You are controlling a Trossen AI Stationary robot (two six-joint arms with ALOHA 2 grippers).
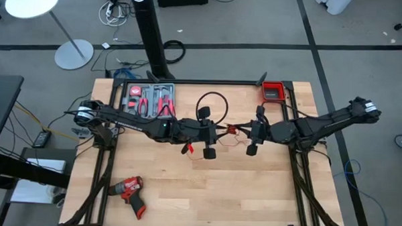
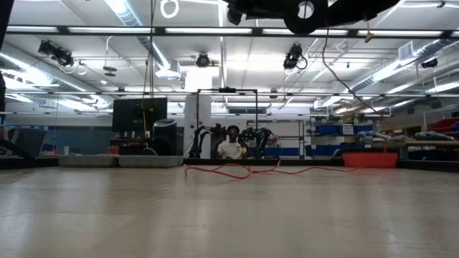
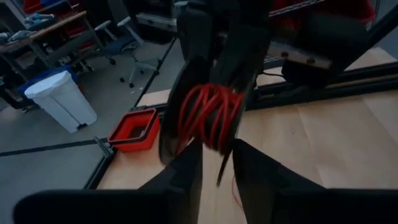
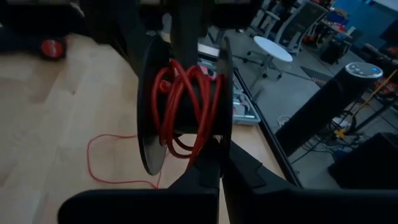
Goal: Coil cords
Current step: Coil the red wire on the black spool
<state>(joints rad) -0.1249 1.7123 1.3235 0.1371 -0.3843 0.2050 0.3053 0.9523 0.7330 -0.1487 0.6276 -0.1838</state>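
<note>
Above mid-table, the pinched-shut right gripper and part-spread left gripper hold a black spool half-wound with red wire; slack trails on the table, and the left arm's black cable loops beside its gripper.

A grey concrete floor crossed by dark seams surrounds the wooden tabletop. Beyond the tabletop's far left corner stands a round white pedestal table on a disc base. A black column rises past the far edge. Seen level across the table, long ceiling light strips glow over shelving, a dark monitor and a seated person. A white bin and office chairs stand on the floor.
</note>
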